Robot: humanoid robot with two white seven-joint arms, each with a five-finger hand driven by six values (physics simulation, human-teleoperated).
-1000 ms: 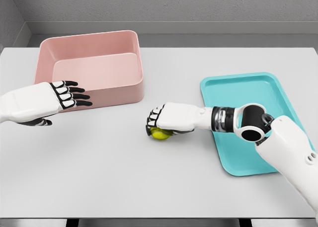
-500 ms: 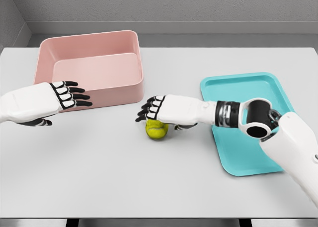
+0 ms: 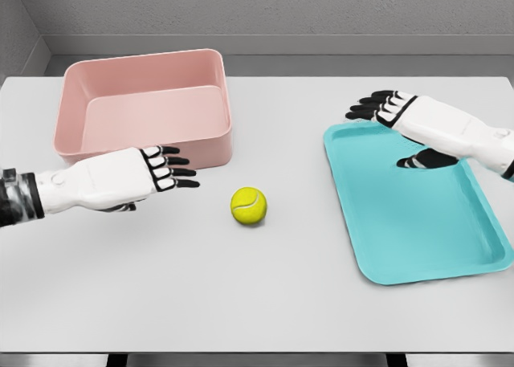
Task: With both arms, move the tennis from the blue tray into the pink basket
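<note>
A yellow-green tennis ball (image 3: 249,205) lies free on the grey table, between the pink basket (image 3: 144,146) at the back left and the blue tray (image 3: 418,222) on the right. My left hand (image 3: 173,171) reaches in from the left with fingers stretched flat, a short way left of the ball and just in front of the basket's near wall. Over the tray's far left corner hovers my right hand (image 3: 381,110), fingers spread and holding nothing. The tray and basket hold nothing.
The grey table (image 3: 257,303) runs to a front edge at the bottom of the view. A grey wall stands behind the table's far edge.
My right hand let go of the ball and drew back right to above the tray. The ball stays on the table. My left hand moved right toward it.
</note>
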